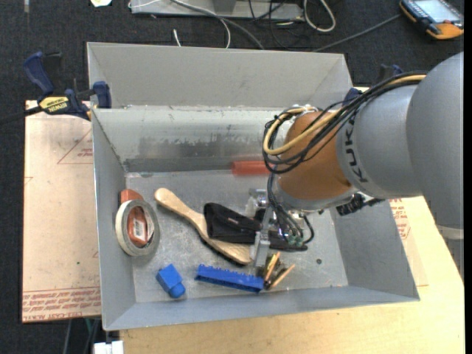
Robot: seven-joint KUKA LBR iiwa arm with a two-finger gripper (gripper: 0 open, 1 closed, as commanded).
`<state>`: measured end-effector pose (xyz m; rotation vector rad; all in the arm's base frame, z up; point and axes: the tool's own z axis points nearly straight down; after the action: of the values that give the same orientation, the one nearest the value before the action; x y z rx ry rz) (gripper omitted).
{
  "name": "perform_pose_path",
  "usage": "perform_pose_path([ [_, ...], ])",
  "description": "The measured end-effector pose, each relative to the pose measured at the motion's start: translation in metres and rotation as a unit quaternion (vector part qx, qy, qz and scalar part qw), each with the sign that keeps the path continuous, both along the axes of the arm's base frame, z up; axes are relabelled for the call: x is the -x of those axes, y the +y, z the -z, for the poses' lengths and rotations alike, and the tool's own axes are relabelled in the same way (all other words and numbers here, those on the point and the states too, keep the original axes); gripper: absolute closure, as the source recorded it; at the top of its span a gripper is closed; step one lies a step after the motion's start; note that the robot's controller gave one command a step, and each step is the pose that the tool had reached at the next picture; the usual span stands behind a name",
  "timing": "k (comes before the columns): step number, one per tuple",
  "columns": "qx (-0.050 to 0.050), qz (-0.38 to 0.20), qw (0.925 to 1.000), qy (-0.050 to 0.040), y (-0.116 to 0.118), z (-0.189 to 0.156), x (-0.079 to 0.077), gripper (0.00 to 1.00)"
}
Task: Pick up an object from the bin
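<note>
Pincer (263,248) hangs by wooden spoon (193,218) lying upper-left to lower-right.

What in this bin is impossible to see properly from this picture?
1. Black object, camera view: right end hidden under the robot arm; its kind is unclear.
2. Red pen-like thing by the back wall, camera view: right end hidden behind the arm's orange cover.
3. Small orange thing, camera view: partly hidden by the tape roll.
</note>
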<state>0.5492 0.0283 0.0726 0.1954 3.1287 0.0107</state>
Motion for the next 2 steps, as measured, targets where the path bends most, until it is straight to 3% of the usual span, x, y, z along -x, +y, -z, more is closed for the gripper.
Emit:
perform_pose_path([
  [1,0.001,0.032,0.9995,-0.0013,0.0042,-0.0014,0.0014,0.0],
  [2,0.0,-0.009,0.9999,-0.0064,-0.0015,-0.0051,-0.0042,1.0],
])
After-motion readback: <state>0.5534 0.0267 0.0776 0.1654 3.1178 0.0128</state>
